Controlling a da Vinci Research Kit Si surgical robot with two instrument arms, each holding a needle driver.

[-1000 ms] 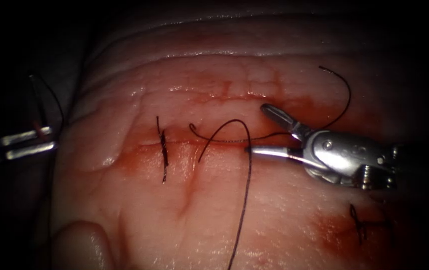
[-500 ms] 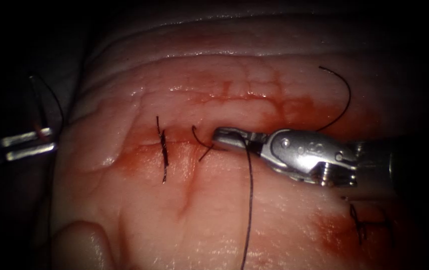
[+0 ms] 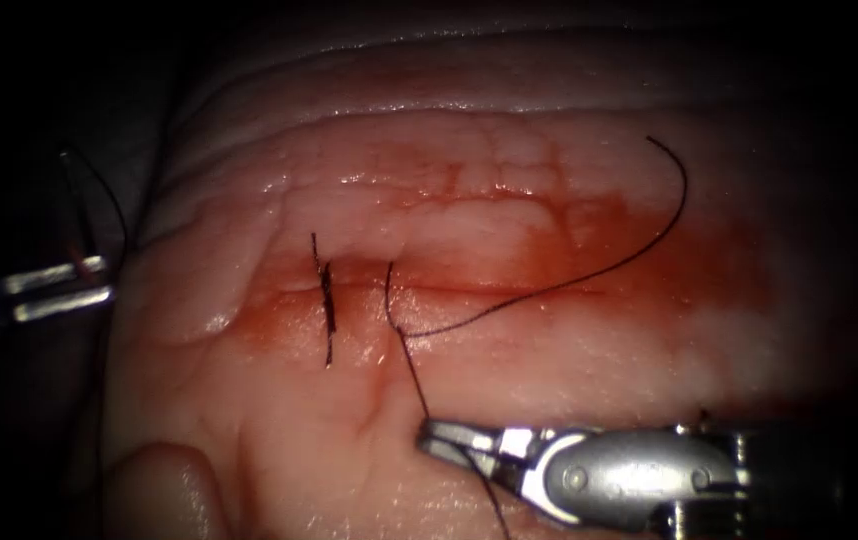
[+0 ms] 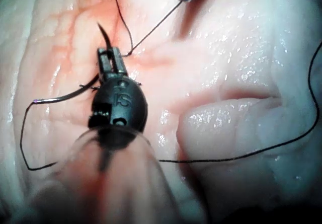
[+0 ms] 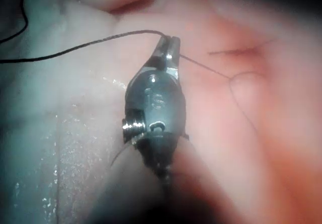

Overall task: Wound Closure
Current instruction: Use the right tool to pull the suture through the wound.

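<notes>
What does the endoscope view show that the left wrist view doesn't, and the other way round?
Endoscope view: the right gripper shut on the thread, and a stitch with cut ends across the cut. Left wrist view: the left gripper shut on the needle near its tip, with the needle out of the tissue. Both: tissue, thread and red fluid.

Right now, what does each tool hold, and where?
The right tool grips the thread just below the cut. The left tool grips the needle near its tip, off the tissue.
</notes>
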